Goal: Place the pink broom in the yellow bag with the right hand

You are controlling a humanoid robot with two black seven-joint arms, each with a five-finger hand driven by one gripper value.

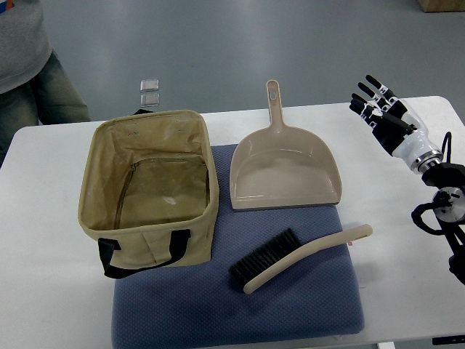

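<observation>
A pale pink hand broom (pixel 305 256) with black bristles lies on the blue mat (pixel 218 313), handle pointing right. The open yellowish fabric bag (pixel 94 218) with black handles stands to its left, partly on the mat. My right hand (pixel 374 102) hovers at the table's right side, fingers spread and holding nothing, well above and to the right of the broom. My left arm does not show.
A pale pink dustpan (pixel 285 171) lies on the mat behind the broom, handle pointing away. A person in jeans (pixel 29 87) stands at the far left corner. Two small clear squares (pixel 150 91) lie on the floor beyond the white table (pixel 43 291).
</observation>
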